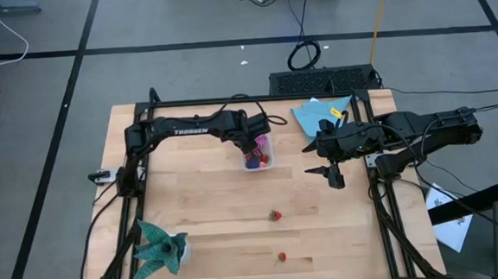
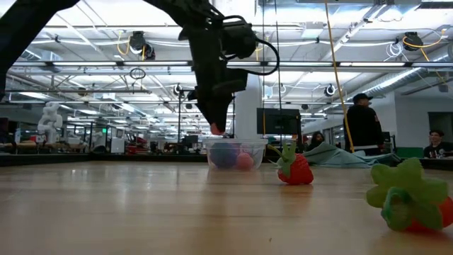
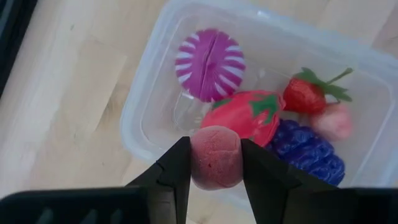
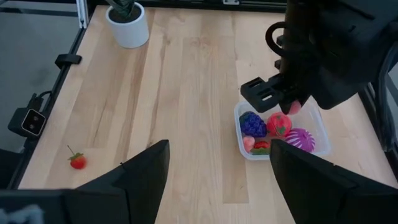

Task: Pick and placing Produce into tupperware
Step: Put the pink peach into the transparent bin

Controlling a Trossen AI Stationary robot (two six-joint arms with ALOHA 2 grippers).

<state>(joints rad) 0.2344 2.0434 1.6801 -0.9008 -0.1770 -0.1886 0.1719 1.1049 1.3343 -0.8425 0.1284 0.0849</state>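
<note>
The clear tupperware [image 1: 264, 158] stands on the table's far middle and holds several toy fruits: a purple-and-white striped ball [image 3: 208, 64], a red one [image 3: 249, 115], a strawberry [image 3: 308, 93] and a purple berry [image 3: 308, 149]. My left gripper [image 1: 253, 148] hangs just above the tub's rim [image 2: 236, 142], shut on a small pink fruit [image 3: 214, 158]. Two red strawberries [image 1: 275, 215] [image 1: 281, 258] lie on the bare wood nearer the front edge. My right gripper [image 1: 329, 171] hangs open above the table's right side, with nothing between its fingers. My left gripper pinches the pink fruit by two opposite sides [image 3: 198, 163] between its two fingers [image 3: 177, 171]. The fingers come steeply from above, pointing down. The fruit is lifted clear and hangs over the tub's edge [image 3: 140, 134], above the fruits inside.
A teal-green potted plant sits at the front left corner. A light blue cloth [image 1: 317, 116] lies at the far right, behind my right arm. Bare wood lies between the tub and the two strawberries. People stand in the room beyond the table [image 2: 363, 124].
</note>
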